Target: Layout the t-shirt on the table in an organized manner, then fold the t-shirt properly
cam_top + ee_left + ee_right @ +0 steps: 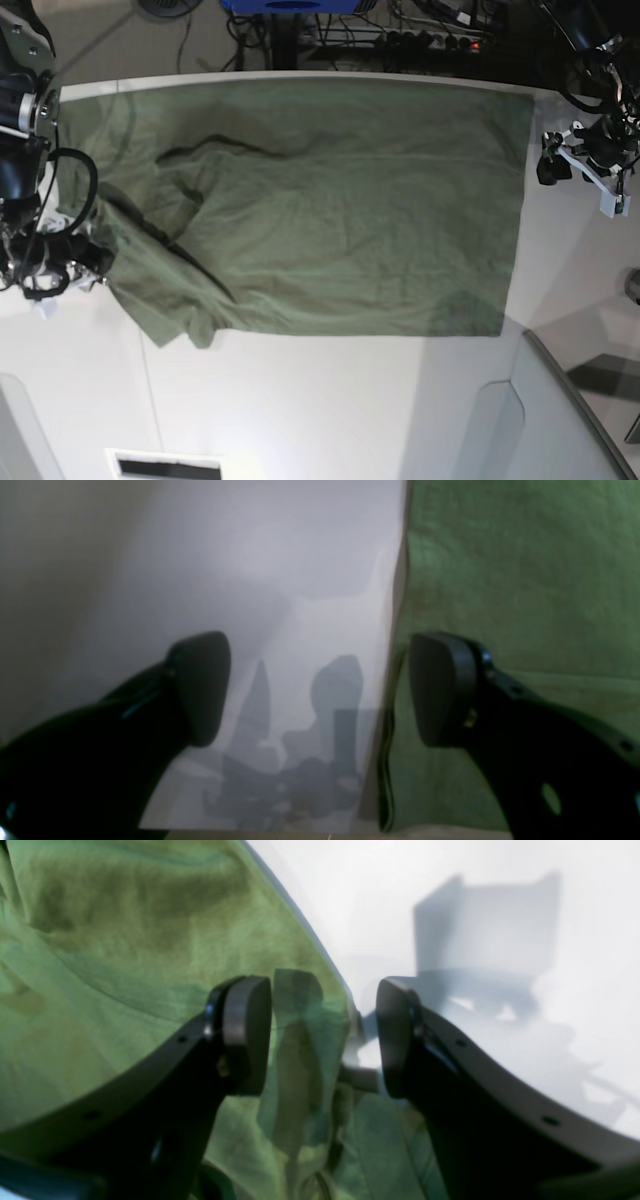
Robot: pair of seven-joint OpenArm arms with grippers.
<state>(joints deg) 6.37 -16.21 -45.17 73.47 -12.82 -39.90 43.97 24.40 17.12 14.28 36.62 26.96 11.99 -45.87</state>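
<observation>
Shirt position: we find the t-shirt (320,200) spread across the far part of the table (300,400), its long straight edges running to the far rim.
Shirt condition: olive green, mostly flat; we note creases and a bunched sleeve near the right gripper's side.
Fabric: soft, matte cotton with a fine weave.
Table surface: white, smooth, faintly glossy; we see a thin seam line.
Left gripper (320,690): jaws wide apart, nothing between them, straddling the shirt's straight edge.
Right gripper (324,1035): jaws parted over a rumpled fold at the shirt's edge; we see no grip.
</observation>
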